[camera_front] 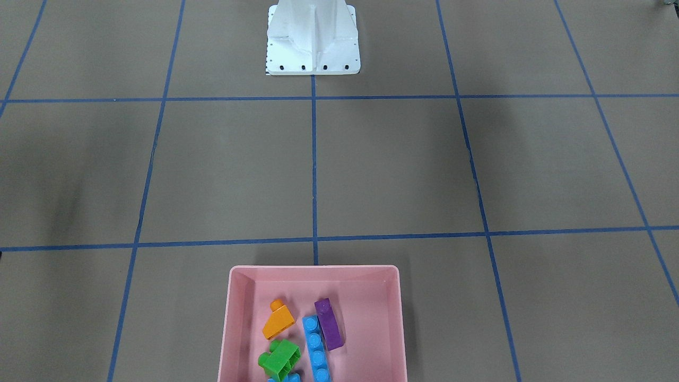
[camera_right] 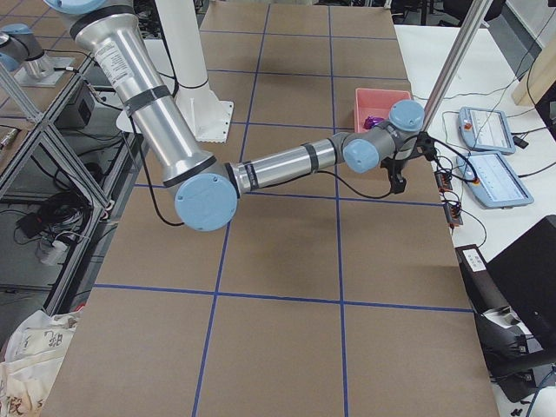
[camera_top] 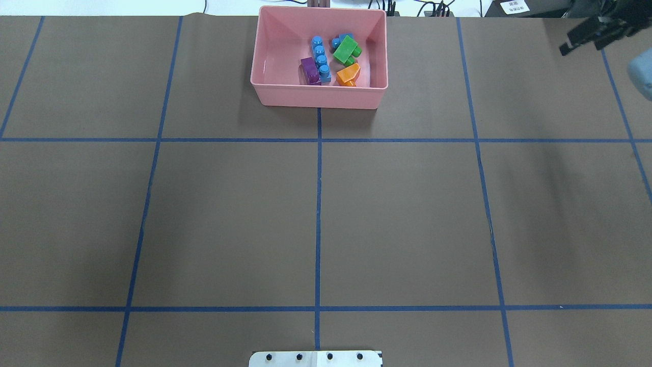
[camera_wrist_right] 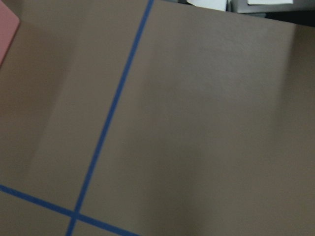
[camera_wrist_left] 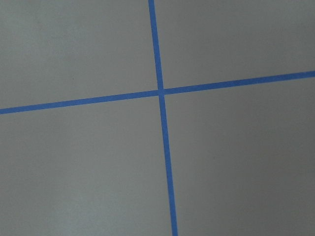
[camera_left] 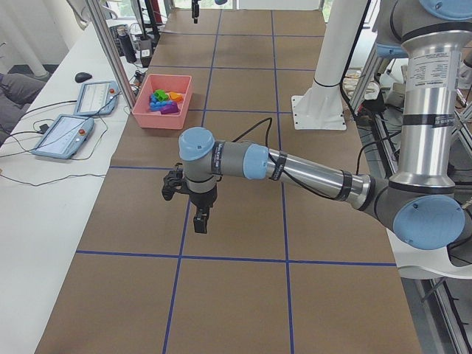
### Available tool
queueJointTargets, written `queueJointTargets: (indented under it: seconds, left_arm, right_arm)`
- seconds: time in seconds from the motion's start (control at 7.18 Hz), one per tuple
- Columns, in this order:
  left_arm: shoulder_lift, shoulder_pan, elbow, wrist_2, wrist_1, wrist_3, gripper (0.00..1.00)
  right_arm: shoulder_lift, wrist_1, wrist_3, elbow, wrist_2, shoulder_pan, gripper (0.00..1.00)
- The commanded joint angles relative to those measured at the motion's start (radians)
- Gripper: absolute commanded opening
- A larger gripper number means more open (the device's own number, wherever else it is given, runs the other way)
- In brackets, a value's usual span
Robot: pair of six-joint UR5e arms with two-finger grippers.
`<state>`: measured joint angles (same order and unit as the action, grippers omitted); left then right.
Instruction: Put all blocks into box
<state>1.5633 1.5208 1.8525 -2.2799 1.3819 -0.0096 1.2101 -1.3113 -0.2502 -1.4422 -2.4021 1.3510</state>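
one base plate (camera_top: pixel 316 358): white, at the robot's own edge of the table, sitting on the centre tape line.
table (camera_top: pixel 229 214): brown paper top with a blue tape grid (camera_top: pixel 318 204).
left gripper (camera_left: pixel 200 219): hangs above the table out on the robot's left, fingers pointing straight down over a tape line, well apart from the box. only the side view catches it, so i can't tell if the jaws are apart or together. its wrist cam shows just paper and a tape crossing.
right gripper (camera_right: pixel 399 180): further out, near the far right part of the table, off to the side of the box and not touching it. it's dark and wide open.
box (camera_top: pixel 318 97): pink tray at the far edge, straddling the centre line.
orange sloped block (camera_top: pixel 348 74): inside, nearest the robot-side wall.
purple block (camera_top: pixel 309 70): inside, touching the long blue one's side.
long light-blue block (camera_top: pixel 321 58): inside, lying flat, studs up.
green block (camera_top: pixel 346 50): inside, tilted, leaning on the small blue one.
small light-blue block (camera_top: pixel 337 42): inside, furthest back, mostly hidden by the green.
tablets (camera_left: pixel 96 96): two on the white bench past the far edge.
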Motion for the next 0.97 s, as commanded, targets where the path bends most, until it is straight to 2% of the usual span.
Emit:
queueJointTargets:
  seconds: [0.0,0.14,0.28,0.42,0.56,0.7,0.84]
  left_arm:
    - [-0.006,0.015,-0.009,-0.029,0.003,-0.001,1.00]
    - [-0.009,0.056,-0.003,-0.030,0.003,-0.007,1.00]
    - [-0.025,0.058,-0.007,-0.024,0.002,-0.006,1.00]
    - [-0.069,0.056,-0.007,-0.020,0.006,0.000,1.00]
    - [-0.083,0.059,-0.006,-0.026,0.047,0.000,1.00]
    - [-0.083,0.061,-0.007,-0.026,0.051,0.000,1.00]
    - [-0.081,0.061,-0.010,-0.018,0.051,0.000,1.00]
  right_arm:
    - [0.161,-0.044,0.084,-0.067,0.006,0.042,1.00]
    - [0.195,-0.130,0.215,-0.090,0.055,0.054,1.00]
    - [0.201,-0.269,0.355,-0.136,0.122,0.095,1.00]
    - [0.197,-0.425,0.371,-0.202,0.161,0.129,1.00]
    - [0.218,-0.445,0.370,-0.257,0.165,0.129,1.00]
    - [0.274,-0.406,0.379,-0.274,0.163,0.140,1.00]
    - [0.313,-0.346,0.373,-0.253,0.147,0.157,1.00]
